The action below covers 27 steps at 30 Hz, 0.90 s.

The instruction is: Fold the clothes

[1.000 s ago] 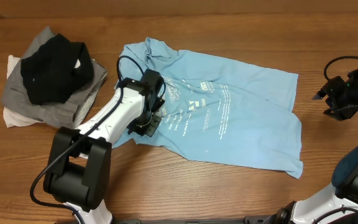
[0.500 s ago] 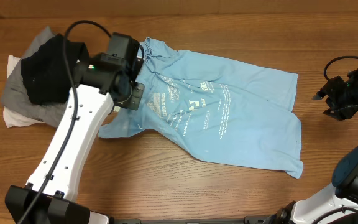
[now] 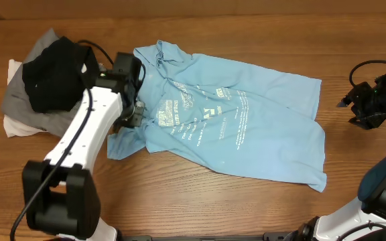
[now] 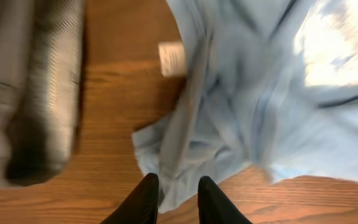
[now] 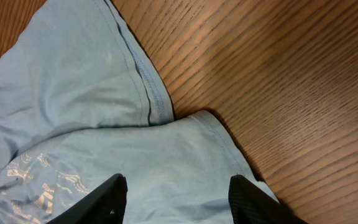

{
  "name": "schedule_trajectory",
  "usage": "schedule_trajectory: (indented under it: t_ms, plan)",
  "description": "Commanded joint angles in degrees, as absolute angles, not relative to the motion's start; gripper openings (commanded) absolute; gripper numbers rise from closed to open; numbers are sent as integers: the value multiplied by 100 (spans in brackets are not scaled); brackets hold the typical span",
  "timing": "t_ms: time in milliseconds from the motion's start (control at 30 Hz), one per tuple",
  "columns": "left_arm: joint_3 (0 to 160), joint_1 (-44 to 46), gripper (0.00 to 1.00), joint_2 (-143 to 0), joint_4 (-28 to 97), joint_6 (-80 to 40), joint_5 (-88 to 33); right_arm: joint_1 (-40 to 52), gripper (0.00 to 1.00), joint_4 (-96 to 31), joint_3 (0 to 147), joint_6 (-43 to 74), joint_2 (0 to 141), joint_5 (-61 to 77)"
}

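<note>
Since half a second before, the left gripper (image 4: 173,196) had come down above the T-shirt's (image 3: 246,127) crumpled left sleeve (image 4: 179,155), fingers slightly parted, grasping nothing. The right gripper (image 5: 176,199) stood half open. Unfolded, the T-shirt lay beside the garment pile (image 3: 52,84); folding remained.

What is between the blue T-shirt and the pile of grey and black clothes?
In the overhead view, the left gripper and its white arm sit between the sky-blue T-shirt and the grey-and-black clothes pile.

Blue T-shirt (image 3: 246,127) soft matt cloth (glossy print); table (image 3: 179,201) smooth grained wood; fingers (image 5: 110,193) matt black plastic.
</note>
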<state>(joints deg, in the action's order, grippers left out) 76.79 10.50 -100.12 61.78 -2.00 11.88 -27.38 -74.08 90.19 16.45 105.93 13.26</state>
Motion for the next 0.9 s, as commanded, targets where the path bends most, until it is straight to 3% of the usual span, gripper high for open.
schedule_trajectory:
  t_ms: [0,133,400,633,867]
  plan:
    - [7690,1050,26,-10036,6267,-279,1262,-2738,57,-7382,9002,1612,10545,1356]
    - [8047,1083,27,-9900,6847,-189,836,-2738,57,-7380,9002,1612,10545,1356]
    - [7548,1278,48,-9815,6410,-54,-139,-2738,57,-7378,9002,1612,10545,1354]
    - [6506,1278,49,-9815,5299,-261,-718,-2738,57,-7371,9002,1614,10545,1356]
    - [6108,1278,48,-9815,4869,-307,-532,-2738,57,-7387,9002,1612,10545,1356]
